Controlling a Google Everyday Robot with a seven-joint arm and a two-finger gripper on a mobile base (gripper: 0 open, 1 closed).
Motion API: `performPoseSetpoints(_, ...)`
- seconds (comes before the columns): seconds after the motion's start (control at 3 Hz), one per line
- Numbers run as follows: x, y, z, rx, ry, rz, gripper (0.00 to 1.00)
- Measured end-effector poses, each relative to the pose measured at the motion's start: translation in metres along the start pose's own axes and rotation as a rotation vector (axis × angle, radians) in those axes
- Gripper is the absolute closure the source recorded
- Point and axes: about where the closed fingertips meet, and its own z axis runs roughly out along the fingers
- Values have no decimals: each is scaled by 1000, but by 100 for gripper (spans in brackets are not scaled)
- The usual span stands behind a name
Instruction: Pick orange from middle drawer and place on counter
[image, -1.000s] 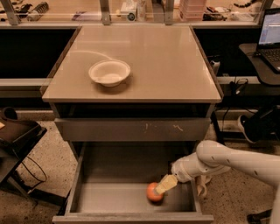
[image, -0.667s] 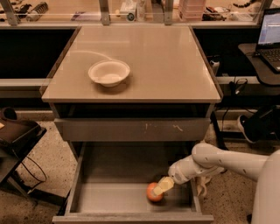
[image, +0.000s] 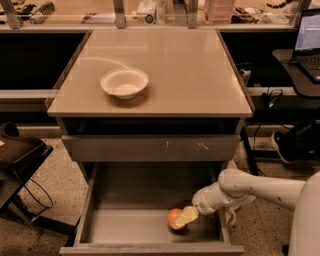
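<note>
The orange (image: 173, 217) lies on the floor of the open middle drawer (image: 130, 227), right of centre and near the front lip. My gripper (image: 184, 218) reaches in from the right, low inside the drawer, with its pale fingers (image: 187, 216) against the orange's right side. The white arm runs off to the lower right. The counter (image: 165, 70) is above, glossy beige.
A shallow white bowl (image: 124, 82) sits on the counter's left half. A closed grey drawer front with pale scratches (image: 150, 148) is above the open drawer. A cluttered bench (image: 150, 10) lies behind, a laptop desk (image: 305, 55) at right, a dark stand (image: 20, 155) at left.
The gripper has moved down onto the orange, and the arm has lowered into the drawer. The orange stays in place.
</note>
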Motion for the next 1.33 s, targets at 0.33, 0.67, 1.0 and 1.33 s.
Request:
performPoseSetpoints(0.33, 6, 25, 14, 45, 18, 11, 0)
performPoseSetpoints(0.67, 33, 37, 32, 56, 36, 46, 0)
performPoseSetpoints(1.0, 21, 39, 14, 29, 36, 36, 0)
performPoseSetpoints(1.33, 21, 39, 15, 29, 36, 36, 0)
